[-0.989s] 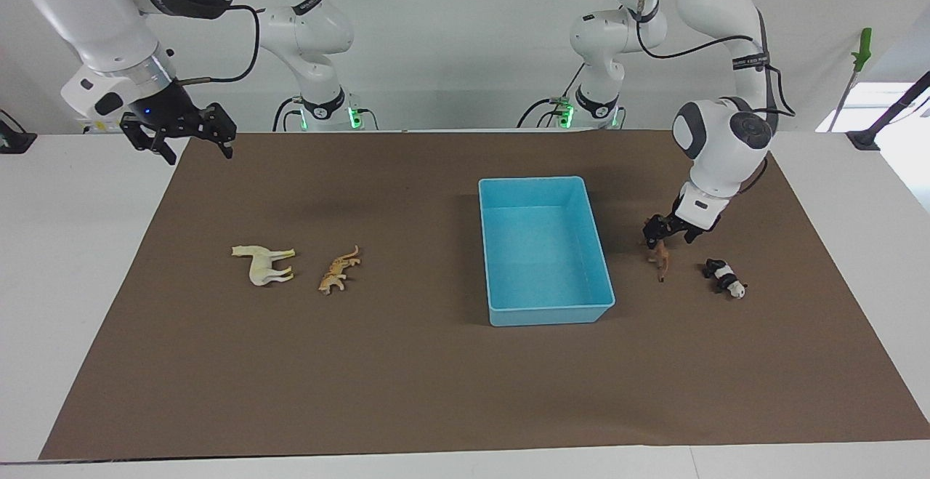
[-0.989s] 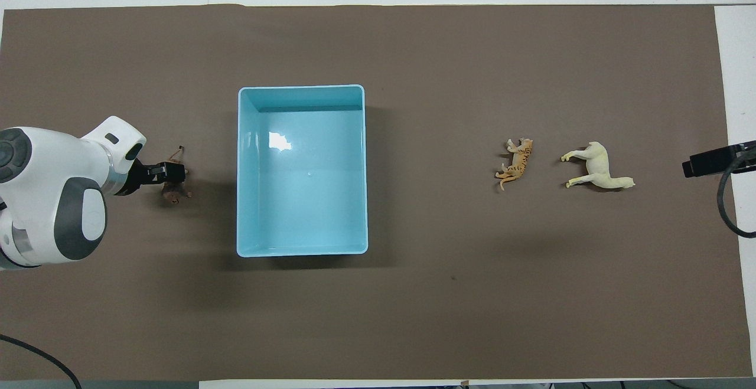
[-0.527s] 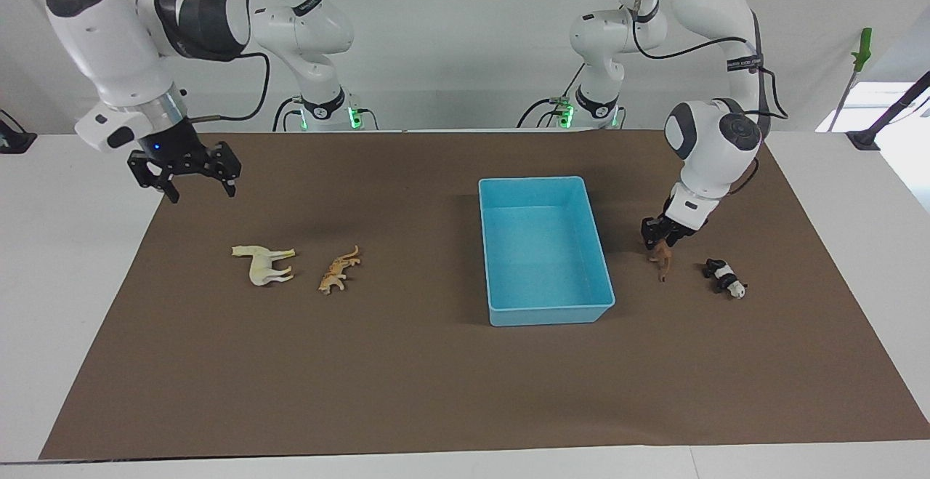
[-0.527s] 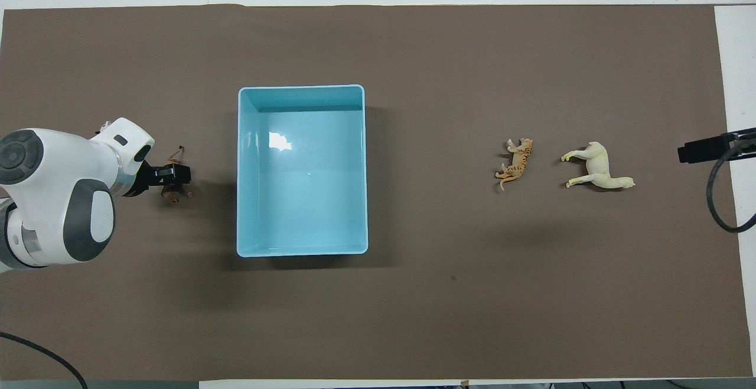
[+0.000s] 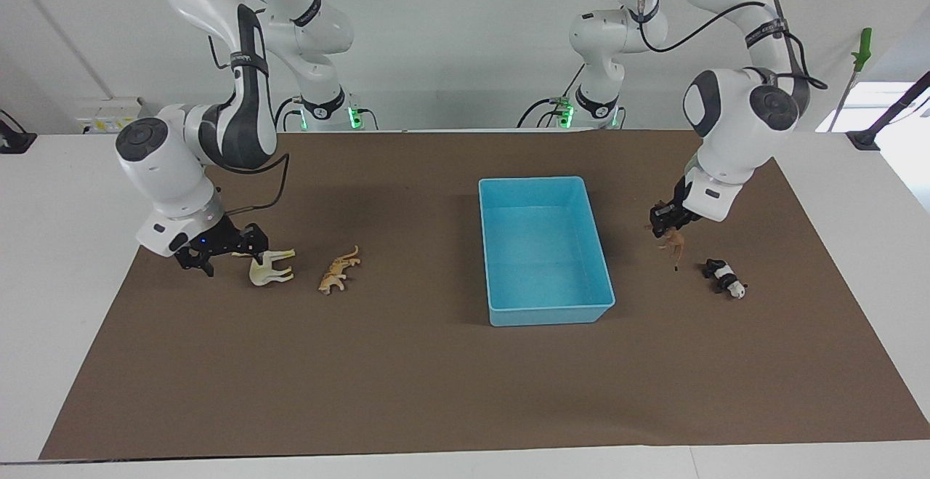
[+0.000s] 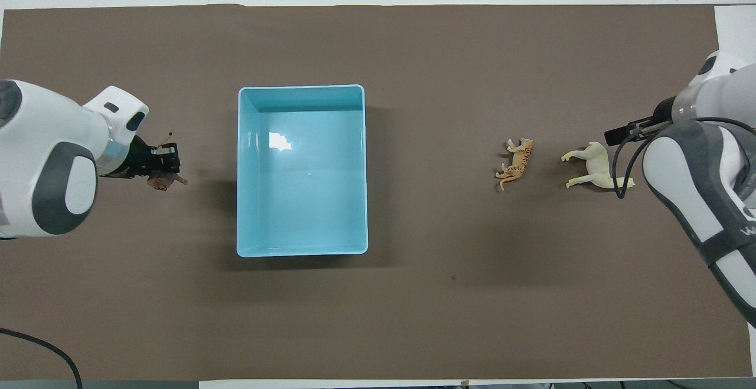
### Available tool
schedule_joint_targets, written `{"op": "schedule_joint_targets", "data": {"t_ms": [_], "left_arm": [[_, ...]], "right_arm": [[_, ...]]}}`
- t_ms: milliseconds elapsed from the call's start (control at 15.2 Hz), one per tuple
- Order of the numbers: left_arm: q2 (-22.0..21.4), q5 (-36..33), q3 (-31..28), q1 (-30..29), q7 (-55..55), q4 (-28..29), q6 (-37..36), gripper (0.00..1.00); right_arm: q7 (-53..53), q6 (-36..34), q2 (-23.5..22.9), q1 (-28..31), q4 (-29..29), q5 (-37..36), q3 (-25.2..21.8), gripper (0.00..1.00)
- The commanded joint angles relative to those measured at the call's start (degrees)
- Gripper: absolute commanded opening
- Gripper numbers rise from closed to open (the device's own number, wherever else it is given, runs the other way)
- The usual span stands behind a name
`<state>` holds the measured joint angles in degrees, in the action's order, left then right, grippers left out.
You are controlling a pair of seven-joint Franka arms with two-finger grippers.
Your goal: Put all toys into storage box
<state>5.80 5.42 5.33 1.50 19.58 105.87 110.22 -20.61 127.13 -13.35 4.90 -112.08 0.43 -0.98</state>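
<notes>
My left gripper (image 5: 667, 223) pinches the brown animal (image 5: 676, 243) by one end, up beside the blue box (image 5: 546, 251); could slip. My right gripper (image 5: 218, 250), wide, is above the horse (image 5: 270, 267); may knock it.

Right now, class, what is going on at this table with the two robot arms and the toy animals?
The left claw is shut on the brown animal and holds it well above the mat, beside the storage box, which has no toys in it. The right claw is open, still well above the horse. The spotted big cat lies beside the horse, and the panda lies on the mat near the brown animal.
</notes>
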Motion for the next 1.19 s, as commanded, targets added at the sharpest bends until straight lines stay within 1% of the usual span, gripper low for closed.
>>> {"op": "schedule_joint_targets", "data": {"t_ms": [0, 66, 198, 264, 330, 396, 462, 527, 659, 791, 857, 923, 989, 1121], "left_arm": [[1.67, 3.72, -0.41, 5.16, 9.55, -2.78, -0.72, 0.00], [1.49, 3.72, -0.41, 8.57, 14.55, -1.73, 2.16, 0.00], [0.01, 3.81, -0.50, 14.29, 21.87, 3.09, 9.28, 0.00], [-0.70, 3.81, -0.50, 16.24, 24.25, 5.29, 11.49, 0.00], [-1.58, 3.81, -0.41, 17.39, 25.66, 7.49, 13.16, 0.06], [-2.11, 3.81, -0.50, 18.09, 25.77, 8.73, 13.79, 0.44], [-2.11, 3.72, -0.67, 17.93, 25.85, 8.30, 12.92, 0.95], [-1.94, 3.46, -0.68, 17.40, 25.85, 7.43, 11.96, 1.00], [-1.93, 1.71, -1.11, 15.57, 24.98, 5.84, 8.80, 1.00], [-1.85, -3.20, -1.11, 10.30, 23.32, 4.17, 6.68, 1.00], [-1.67, -5.49, -1.12, 8.02, 21.13, 3.99, 7.20, 1.00], [-1.41, -7.77, -1.12, 4.08, 16.32, 3.73, 8.16, 1.00], [-1.06, -8.32, -1.03, 0.12, 8.44, 3.55, 10.00, 1.00], [0.17, -8.06, -1.11, -4.47, -2.75, 4.25, 13.43, 1.00]], "right_arm": [[0.57, 0.22, 1.75, 0.46, -2.53, -0.69, 0.28, 1.00], [0.66, 0.48, 1.57, 0.37, -2.62, -0.69, 0.28, 1.00], [1.18, 0.48, 1.39, 0.37, -2.88, -0.78, 0.28, 1.00], [1.80, 0.48, 1.48, 0.37, -3.41, -0.69, 0.28, 1.00], [2.76, 0.40, 1.66, 0.37, -4.02, -0.78, 0.28, 1.00], [3.82, 0.22, 2.01, 0.28, -4.90, -0.78, 0.28, 1.00], [4.17, -0.04, 2.27, 0.28, -5.43, -0.69, 0.28, 1.00], [4.18, -0.05, 2.36, 0.37, -5.87, -0.78, 0.28, 1.00], [3.91, 0.04, 2.62, 0.81, -6.92, -0.78, 0.28, 1.00], [3.65, 0.48, 3.06, 0.90, -7.89, -0.78, 0.28, 1.00], [3.65, 0.66, 3.15, 0.90, -8.16, -0.78, 0.28, 1.00], [4.09, 0.83, 3.15, 0.90, -8.24, -0.69, 0.28, 1.00], [4.26, 1.96, 3.15, 0.90, -8.85, -0.78, 0.19, 1.00], [4.09, 5.91, 3.07, 0.98, -10.61, -0.78, 0.28, 1.00]]}}
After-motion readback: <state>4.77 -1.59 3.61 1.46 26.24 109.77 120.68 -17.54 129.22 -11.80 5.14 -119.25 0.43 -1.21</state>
